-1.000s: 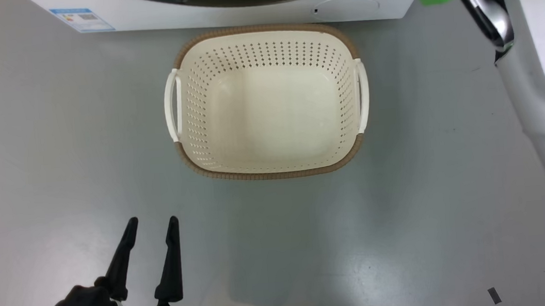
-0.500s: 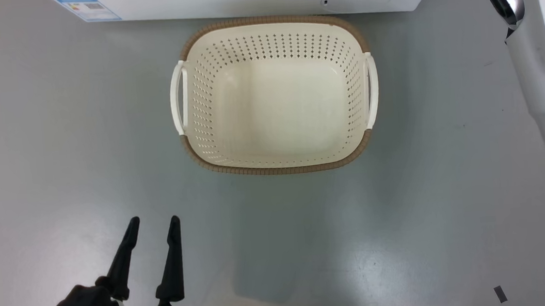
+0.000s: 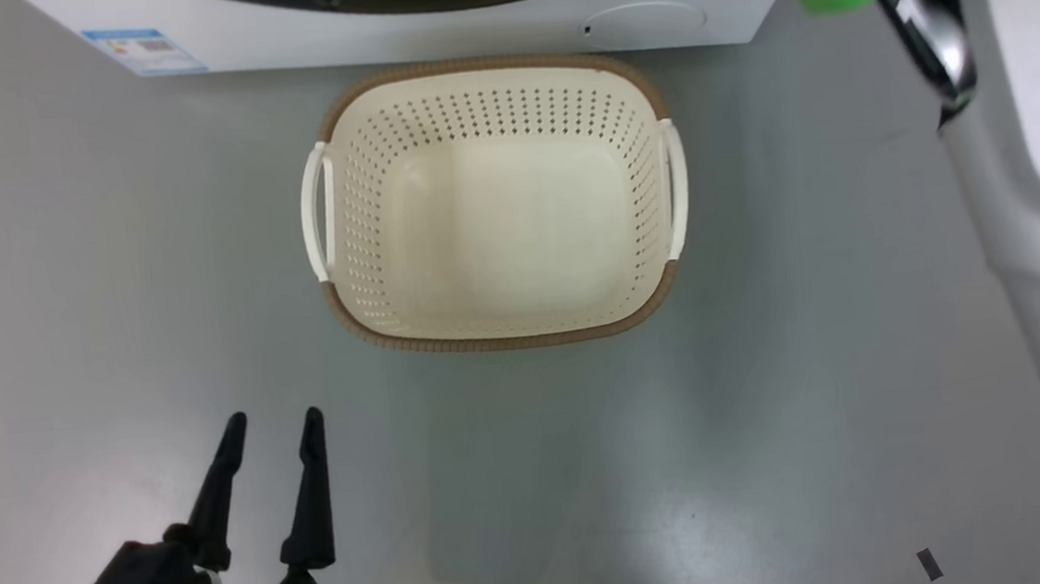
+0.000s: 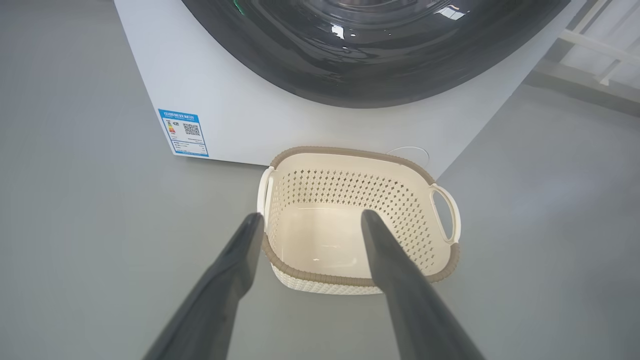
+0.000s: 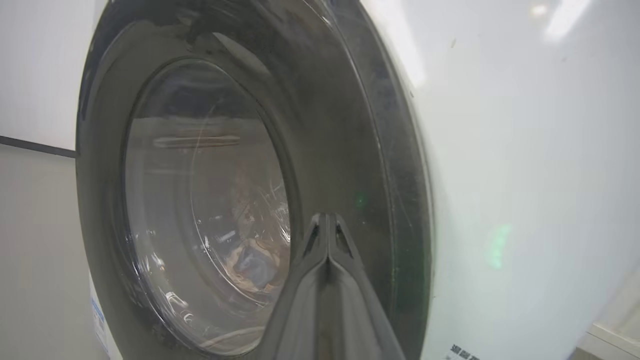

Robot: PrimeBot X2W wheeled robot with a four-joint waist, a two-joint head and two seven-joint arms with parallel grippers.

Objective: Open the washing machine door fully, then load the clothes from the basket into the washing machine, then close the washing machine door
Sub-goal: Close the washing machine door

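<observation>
only the head's view has swung; nothing on the floor [image 3: 110, 269] moved. the basket [image 3: 505, 341] stands empty just before the washing machine [image 3: 426, 35], clothes [image 5: 252, 265] behind the glass of the door [image 5: 350, 125]. left pincer [image 3: 273, 415] spread, idle; right pincer [image 5: 326, 217] together at the door's rim: closing looks nearly done.

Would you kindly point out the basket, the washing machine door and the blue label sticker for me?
basket [image 3: 505, 341]: head view, near brown rim.
washing machine door [image 5: 345, 125]: right wrist view, glossy black rim.
blue label sticker [image 4: 183, 132]: left wrist view, its middle.
</observation>
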